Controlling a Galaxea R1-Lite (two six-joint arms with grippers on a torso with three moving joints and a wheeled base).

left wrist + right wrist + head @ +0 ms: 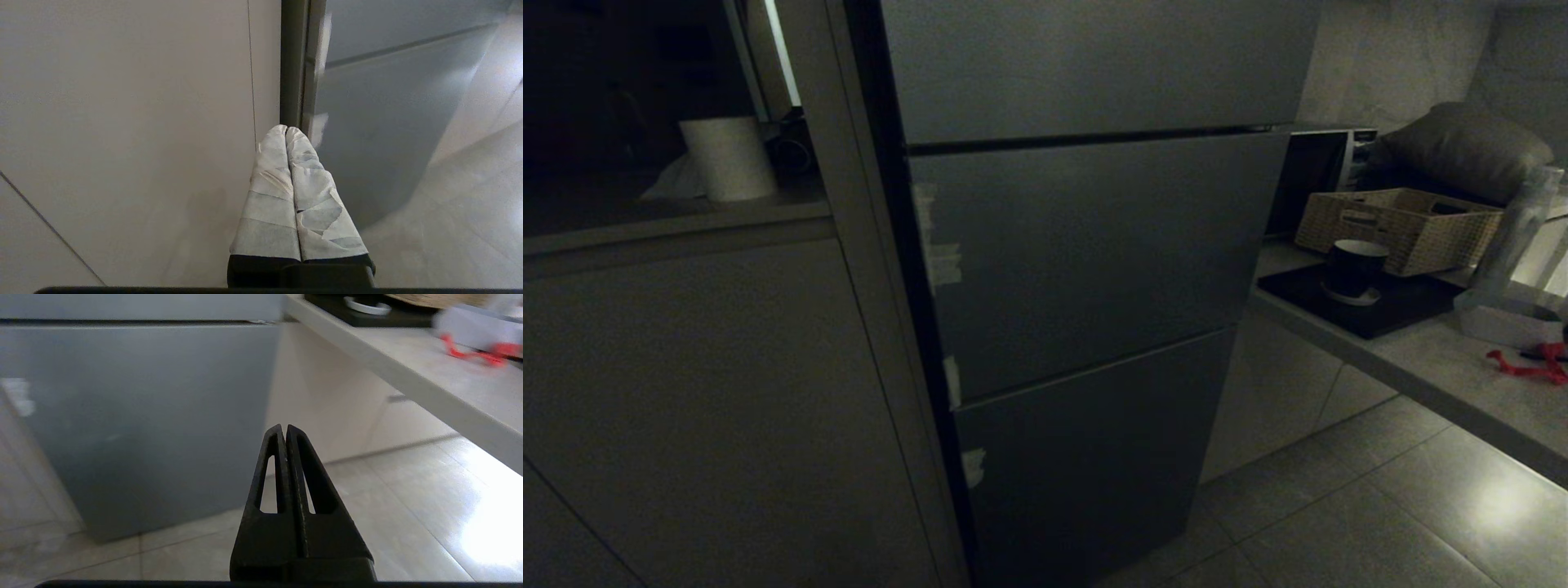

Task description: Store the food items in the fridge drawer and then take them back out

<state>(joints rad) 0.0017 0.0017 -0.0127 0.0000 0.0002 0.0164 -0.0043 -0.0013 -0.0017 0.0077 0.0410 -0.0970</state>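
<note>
Head view: the tall dark-grey fridge (1086, 269) stands with all three door fronts closed, so the drawer and the red food pieces are hidden from sight; neither arm shows.

Left wrist view: the left gripper (287, 130), its fingers wrapped in white tape (269, 196), is pressed together and empty, near the fridge's edge.

Right wrist view: the black right gripper (284, 428) is closed on nothing, facing the fridge's lower front.

Fridge (1086, 269) shut, contents hidden; red scrap (1531, 363) cut off.

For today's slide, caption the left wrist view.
Shut left hand faces the closed fridge's edge beside a cabinet.
</note>
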